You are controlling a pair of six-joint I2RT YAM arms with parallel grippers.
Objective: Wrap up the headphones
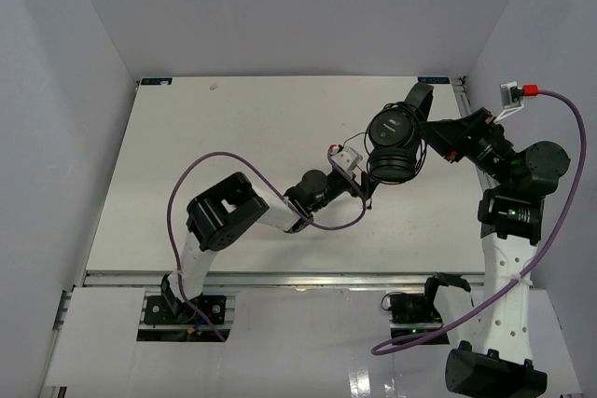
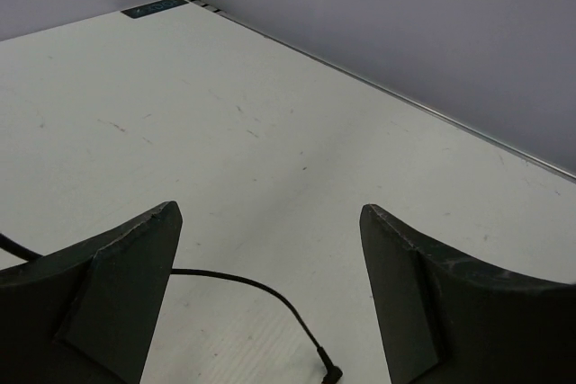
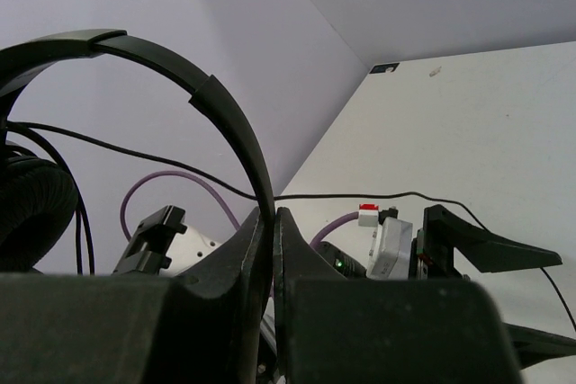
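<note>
Nearest you in the right wrist view, your right gripper (image 3: 273, 249) has its two dark fingers pinched tight on the thin curved headband (image 3: 229, 123) of the black over-ear headphones (image 1: 392, 142) with round padded earcups. From above, you can see them held toward the far right of the table, seemingly raised off it, though the pictures don't settle that. Your left gripper (image 2: 270, 213) stands wide open with nothing between its fingers. Just below and ahead of it, the free end of the long thin black cord (image 2: 261, 290) lies on the surface and finishes in its small plug (image 2: 331, 370). The right wrist view shows that cord running slack from the headband side across toward the left arm, and some turns seem to hang by the earcup (image 3: 36, 200). I judge you are mid-wrap, with the loose tail not yet taken up. The next move calls for you to lower the open left fingers over the cord close to the plug and close on that thin line without pinning it to the table. You would then carry it round the headphones while the right hand keeps them steady. Watch that the thick purple cable (image 1: 201, 170) looping off the left arm does not snag the cord. Beyond that lies the white matte tabletop (image 1: 233, 137), lightly scuffed, with plain pale lilac-grey walls (image 1: 280, 6) on three sides.
</note>
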